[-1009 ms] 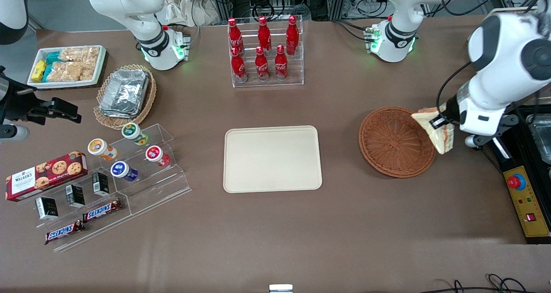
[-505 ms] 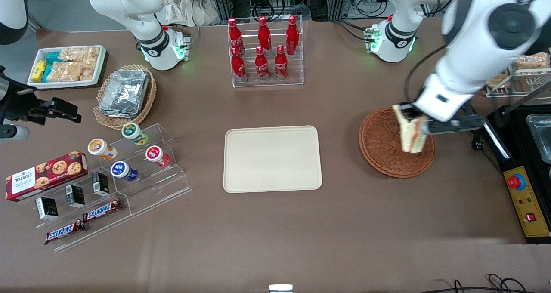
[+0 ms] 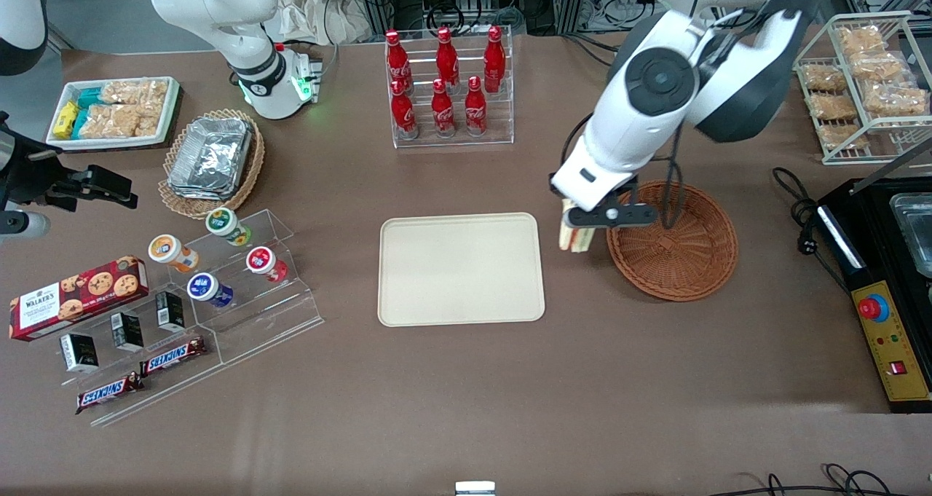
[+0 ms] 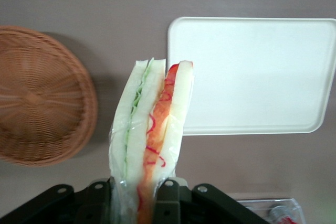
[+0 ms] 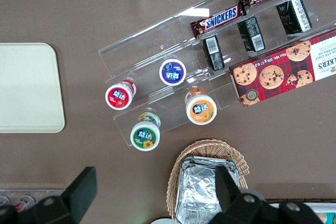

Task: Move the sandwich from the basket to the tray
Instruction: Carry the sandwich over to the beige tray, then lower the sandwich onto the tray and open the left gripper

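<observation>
Pick is done: the sandwich [image 4: 149, 129] is out of the basket [image 3: 673, 241], which now sits bare on the desk [image 3: 466, 394]. The hand [image 3: 582, 228] is clamped on the sandwich, holding it on edge in the air between basket and tray [image 3: 460, 269]. Left, as I judge it: carry over the tray, lower, release.

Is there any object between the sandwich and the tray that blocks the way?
Nothing visible does. The hand holds the sandwich in the air between the basket and the tray. Only bare table lies between, and the tray is bare.
</observation>
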